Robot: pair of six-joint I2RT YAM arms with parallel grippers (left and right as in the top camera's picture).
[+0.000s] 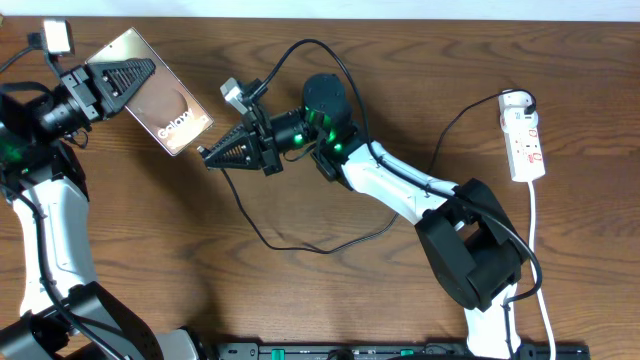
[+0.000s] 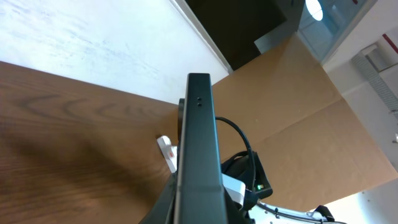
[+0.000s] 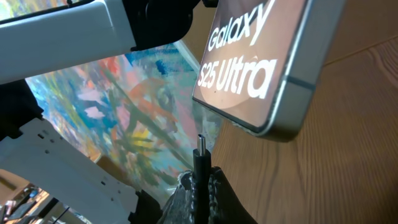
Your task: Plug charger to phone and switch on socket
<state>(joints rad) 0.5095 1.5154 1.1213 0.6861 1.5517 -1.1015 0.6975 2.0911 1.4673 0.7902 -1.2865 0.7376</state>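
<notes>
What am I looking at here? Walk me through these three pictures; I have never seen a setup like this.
Two robot arms work at a wooden table. The overhead picture looks straight down from a fixed camera; the other two come from small cameras mounted on each arm's wrist.

The left gripper holds the phone off the table, tilted, its jaws closed on it. The left wrist view sees the phone edge-on.

The right gripper has its jaws closed on the charger, a thin black cable ending in a small plug. The right wrist view shows the plug tip just short of the phone, not yet in.

At the far right lies the socket, a white power strip, untouched.
</notes>
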